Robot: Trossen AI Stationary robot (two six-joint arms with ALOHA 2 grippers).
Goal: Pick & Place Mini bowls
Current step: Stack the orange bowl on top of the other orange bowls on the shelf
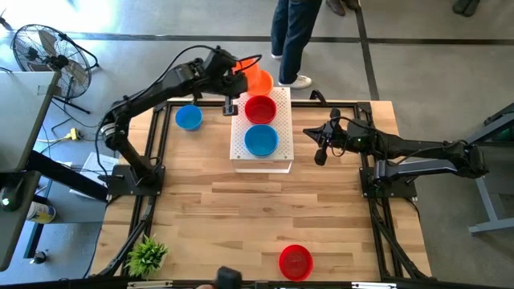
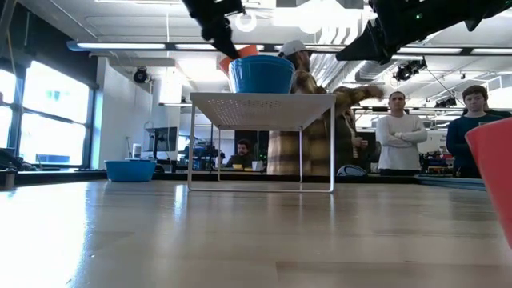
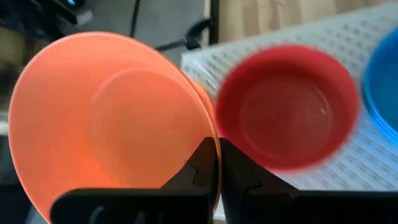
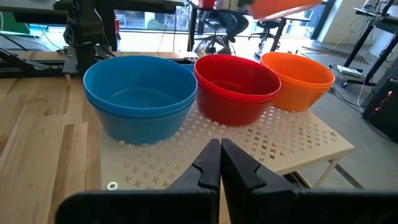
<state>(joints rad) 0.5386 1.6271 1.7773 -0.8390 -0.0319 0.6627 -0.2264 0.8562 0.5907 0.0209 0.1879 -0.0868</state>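
Light wooden table (image 1: pixel 265 209), largest. White perforated rectangular platform (image 1: pixel 283 152) at table's far middle, carrying stacked blue plastic mini bowls (image 4: pixel 140 93), stacked red plastic mini bowls (image 4: pixel 237 86), stacked orange plastic mini bowls (image 4: pixel 297 78) in row. Left gripper (image 3: pixel 217 163) above platform's far end, clamped on rim of tilted orange mini bowl (image 3: pixel 112 118). Right gripper (image 4: pixel 220 163) just beside platform, fully closed, empty. Lone blue mini bowl (image 1: pixel 189 117) on table left of platform. Lone red mini bowl (image 1: pixel 295 261) at near edge.

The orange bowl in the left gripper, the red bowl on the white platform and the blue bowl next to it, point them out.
orange bowl (image 3: pixel 118 118): left wrist view, inner base.
red bowl (image 4: pixel 236 84): right wrist view, inside.
blue bowl (image 4: pixel 140 93): right wrist view, inside.
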